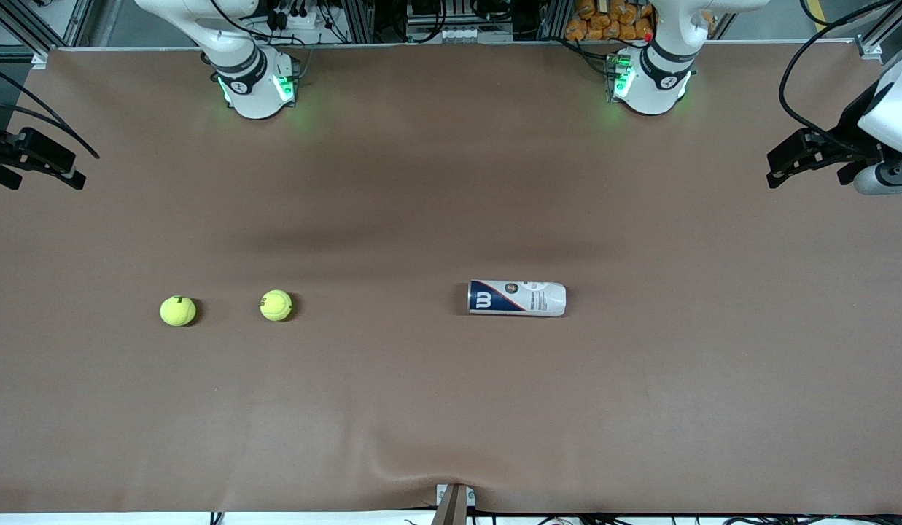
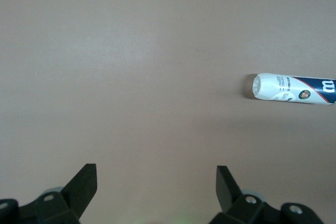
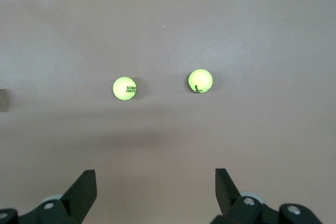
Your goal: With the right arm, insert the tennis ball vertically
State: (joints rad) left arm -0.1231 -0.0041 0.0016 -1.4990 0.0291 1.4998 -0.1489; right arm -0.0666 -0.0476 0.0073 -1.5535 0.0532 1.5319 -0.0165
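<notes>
Two yellow-green tennis balls lie on the brown table toward the right arm's end: one (image 1: pixel 276 305) closer to the table's middle, one (image 1: pixel 178 310) closer to that end. Both show in the right wrist view (image 3: pixel 124 88) (image 3: pixel 200 81). A white and navy ball can (image 1: pixel 517 297) lies on its side near the table's middle, also seen in the left wrist view (image 2: pixel 294 88). My right gripper (image 3: pixel 156 178) is open and empty, high over the table beside the balls. My left gripper (image 2: pixel 156 174) is open and empty, high over bare table toward the left arm's end from the can.
The brown mat (image 1: pixel 451 408) covers the whole table. Both arm bases (image 1: pixel 255 84) (image 1: pixel 651 80) stand at the table's edge farthest from the front camera. A small bracket (image 1: pixel 454 503) sits at the nearest edge. Cables and gear lie off the table.
</notes>
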